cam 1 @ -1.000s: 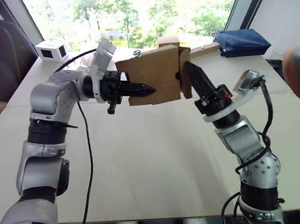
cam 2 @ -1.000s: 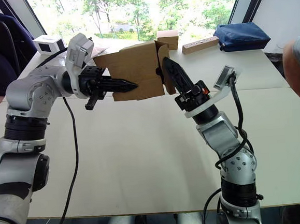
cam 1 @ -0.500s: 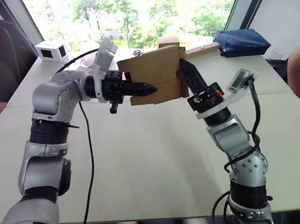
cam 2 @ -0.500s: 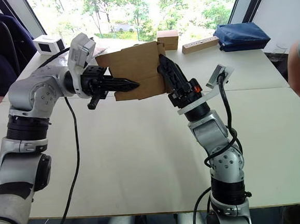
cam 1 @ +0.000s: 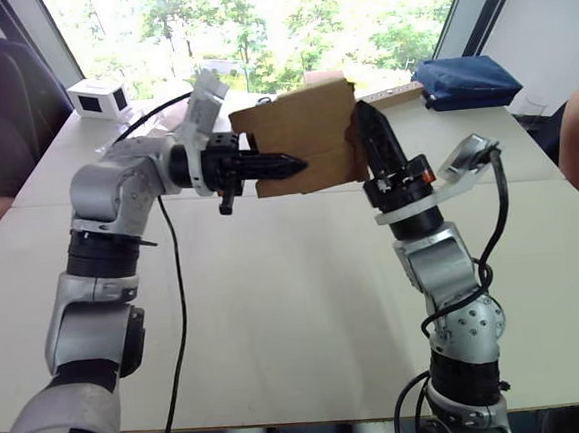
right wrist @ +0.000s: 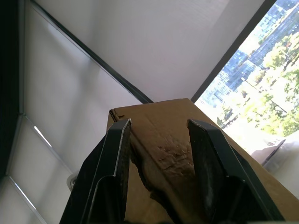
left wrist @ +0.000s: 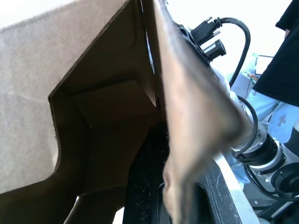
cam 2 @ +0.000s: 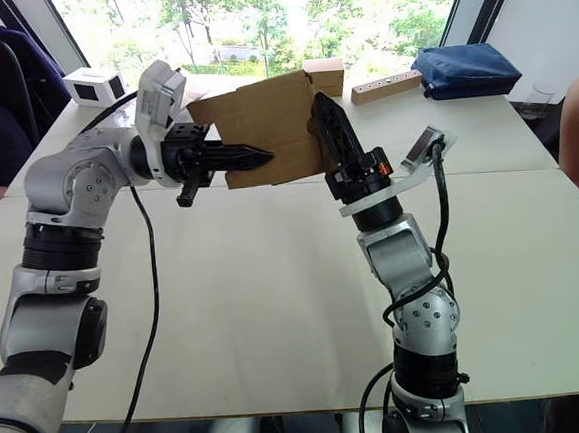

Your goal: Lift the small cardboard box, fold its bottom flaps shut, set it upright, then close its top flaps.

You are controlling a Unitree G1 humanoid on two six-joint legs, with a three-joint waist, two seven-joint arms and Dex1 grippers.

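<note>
Small cardboard box (cam 1: 308, 135) held aloft, upper centre of frame, above the table (cam 1: 277, 308). Left gripper (cam 1: 290, 163) clamped on its near wall. Right gripper (right wrist: 159, 135) spread apart against the right end. Judged light, thin-walled, easily creased; hold by stiff wall edges.

1. The small cardboard box (cam 1: 308, 135) is plain brown and unprinted, wider than tall. It is held in the air above the white table, tilted, with one broad face toward the camera.
2. Its flaps (left wrist: 196, 126) are thin brown panels at the open end. One stands loose beside the dark hollow inside, not folded shut.
</note>
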